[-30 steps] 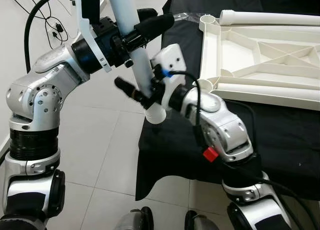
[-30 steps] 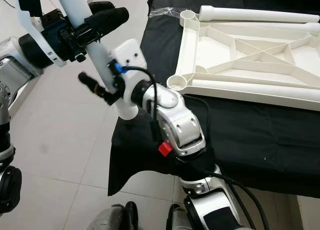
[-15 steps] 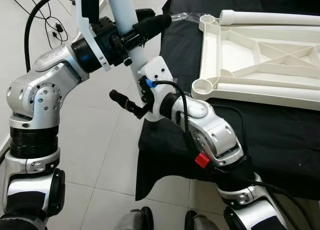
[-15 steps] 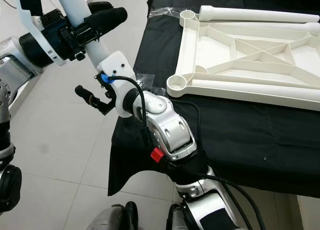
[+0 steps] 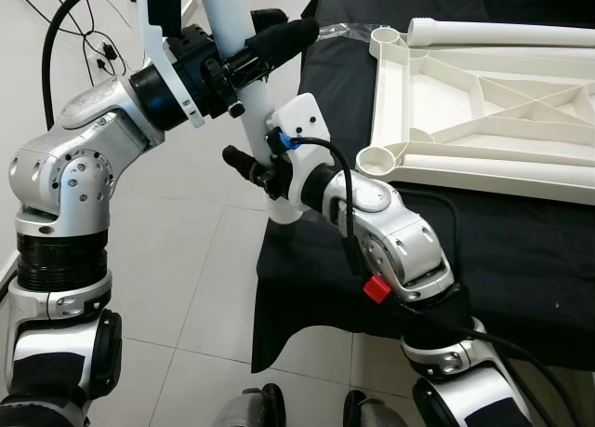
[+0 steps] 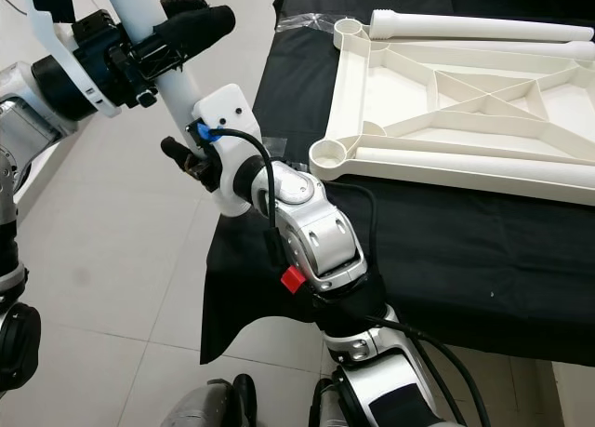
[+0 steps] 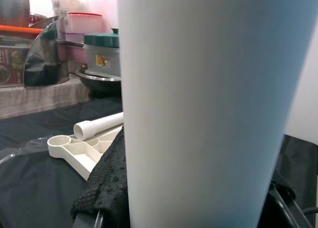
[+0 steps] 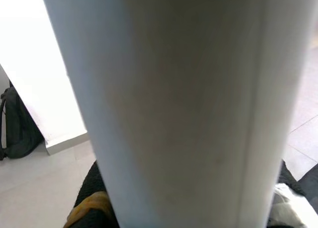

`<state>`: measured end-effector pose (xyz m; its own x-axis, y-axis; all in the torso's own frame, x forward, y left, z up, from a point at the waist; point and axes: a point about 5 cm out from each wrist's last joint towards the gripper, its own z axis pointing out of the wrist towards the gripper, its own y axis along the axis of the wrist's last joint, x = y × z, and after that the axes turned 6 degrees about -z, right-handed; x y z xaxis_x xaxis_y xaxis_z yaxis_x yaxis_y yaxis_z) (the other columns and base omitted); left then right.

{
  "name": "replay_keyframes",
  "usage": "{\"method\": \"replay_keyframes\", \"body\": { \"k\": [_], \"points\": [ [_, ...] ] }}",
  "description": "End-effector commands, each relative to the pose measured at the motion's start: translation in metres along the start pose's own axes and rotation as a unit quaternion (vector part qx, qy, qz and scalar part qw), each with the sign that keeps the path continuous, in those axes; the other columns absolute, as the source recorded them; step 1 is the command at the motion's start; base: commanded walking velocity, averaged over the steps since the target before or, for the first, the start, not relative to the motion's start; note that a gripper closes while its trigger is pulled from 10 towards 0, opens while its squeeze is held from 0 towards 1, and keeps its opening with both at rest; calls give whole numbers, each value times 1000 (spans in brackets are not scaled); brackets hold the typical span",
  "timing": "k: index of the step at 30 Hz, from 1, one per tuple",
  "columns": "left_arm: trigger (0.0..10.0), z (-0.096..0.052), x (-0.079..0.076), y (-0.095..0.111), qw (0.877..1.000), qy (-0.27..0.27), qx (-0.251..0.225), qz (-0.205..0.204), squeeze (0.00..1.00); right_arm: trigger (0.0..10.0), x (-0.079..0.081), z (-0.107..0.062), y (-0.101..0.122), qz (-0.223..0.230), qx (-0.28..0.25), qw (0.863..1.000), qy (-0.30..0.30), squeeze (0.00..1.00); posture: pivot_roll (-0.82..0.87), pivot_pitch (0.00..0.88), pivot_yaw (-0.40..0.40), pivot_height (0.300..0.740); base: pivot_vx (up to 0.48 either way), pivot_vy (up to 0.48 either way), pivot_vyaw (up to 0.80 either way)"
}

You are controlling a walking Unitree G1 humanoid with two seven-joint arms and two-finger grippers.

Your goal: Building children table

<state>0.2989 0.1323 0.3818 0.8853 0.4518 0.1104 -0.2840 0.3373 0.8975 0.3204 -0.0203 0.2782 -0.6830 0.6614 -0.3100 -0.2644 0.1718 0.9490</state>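
Observation:
A white table leg stands steeply tilted over the floor, left of the table. My left gripper is shut on its upper part, black fingers wrapped across it. My right gripper is shut on the same leg near its lower end, with one black finger showing on the leg's left side. In both wrist views the leg runs between the fingers. The white tabletop lies upside down on the black-covered table, and its near corner socket is just right of my right arm.
Three more white legs lie at the tabletop, two along its far edge and one along its near edge. Pale tiled floor spreads to the left. Black cables hang at the far left. My own feet show at the bottom.
My right gripper was open at the leg half a second ago; it has now closed on the lower end. The left gripper still holds the leg.

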Motion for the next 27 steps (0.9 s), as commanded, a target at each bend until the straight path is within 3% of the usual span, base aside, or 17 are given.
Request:
{"method": "replay_keyframes", "body": {
  "k": [1, 4, 5, 8, 9, 16, 18, 19, 22, 27],
  "points": [
    [0, 12, -15, 3, 998, -57, -10, 0, 0, 0, 11, 5, 3, 8, -5, 1000, 22, 0, 49, 230, 64, 740, 0, 0, 0],
    [0, 12, -16, 3, 998, -59, -8, 1, 0, 0, 10, 6, 4, 7, -7, 1000, 21, 0, 47, 232, 63, 740, 0, 0, 0],
    [4314, 12, -16, 3, 998, -58, -8, 1, 1000, 0, 9, 6, 4, 7, -8, 1000, 19, 0, 47, 231, 62, 740, 0, 0, 0],
    [4314, 13, -16, 4, 998, -58, -7, 2, 1000, 0, 9, 6, 5, 7, -9, 1000, 19, 0, 47, 231, 62, 740, 0, 0, 0],
    [10000, 13, -15, 6, 998, -57, -14, 0, 1000, 0, 8, 6, 5, 7, -11, 1000, 16, 0, 47, 230, 62, 740, 0, 0, 0],
    [10000, 10, -13, 20, 998, -52, -41, -9, 1000, 0, 7, 4, 4, 9, -13, 1000, 9, 0, 47, 225, 65, 740, 0, 0, 0],
    [10000, 2, -12, 46, 995, -52, -88, -20, 1000, 0, 2, 1, 0, 9, -9, 1000, -3, 0, 47, 223, 66, 740, 0, 0, 0],
    [10000, 2, -12, 46, 995, -52, -88, -20, 1000, 0, 2, 1, 0, 9, -9, 1000, -3, 0, 47, 223, 66, 740, 0, 0, 0],
    [10000, -19, -18, 88, 987, -67, -144, -16, 1000, 0, -15, -5, -7, 5, 0, 999, -36, 0, 53, 217, 59, 740, 0, 0, 0],
    [10000, -31, -27, 108, 983, -78, -169, -1, 1000, 0, -27, -9, -9, 3, 1, 998, -67, 0, 55, 210, 53, 740, 0, 0, 0]
  ]
}}
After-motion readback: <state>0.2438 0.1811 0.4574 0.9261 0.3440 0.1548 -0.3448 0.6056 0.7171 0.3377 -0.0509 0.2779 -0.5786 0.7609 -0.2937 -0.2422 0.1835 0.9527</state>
